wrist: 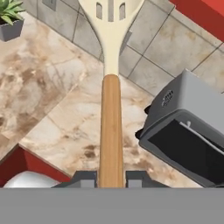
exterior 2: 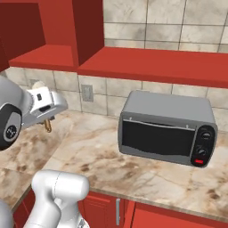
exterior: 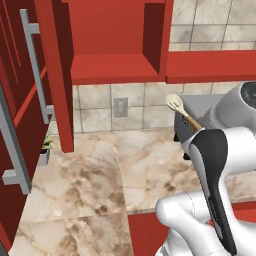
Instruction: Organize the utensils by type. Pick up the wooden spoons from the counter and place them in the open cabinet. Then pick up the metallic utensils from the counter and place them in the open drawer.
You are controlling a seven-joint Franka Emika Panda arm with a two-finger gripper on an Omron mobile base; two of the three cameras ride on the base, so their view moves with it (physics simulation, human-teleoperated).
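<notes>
My gripper [wrist: 110, 178] is shut on the orange-brown handle of a wooden spoon [wrist: 111, 127]. Its pale slotted bowl points away from the hand. In the left base view the wooden spoon [exterior: 174, 103] is held in the air above the counter [exterior: 90, 180], with the gripper [exterior: 189, 128] well down the handle, away from its bowl. The open cabinet [exterior: 115, 67] hangs up and to the left of the spoon, its door [exterior: 55, 75] swung out toward me. From the right base view, the handle end [exterior 2: 48, 128] pokes out under the hand. The metallic utensils and the open drawer are out of view.
A grey toaster oven [exterior 2: 167, 127] stands on the counter to the right of the hand. A small potted plant [exterior: 46, 145] sits by the wall under the cabinet door. A wall outlet [exterior: 120, 106] is set in the tiled backsplash.
</notes>
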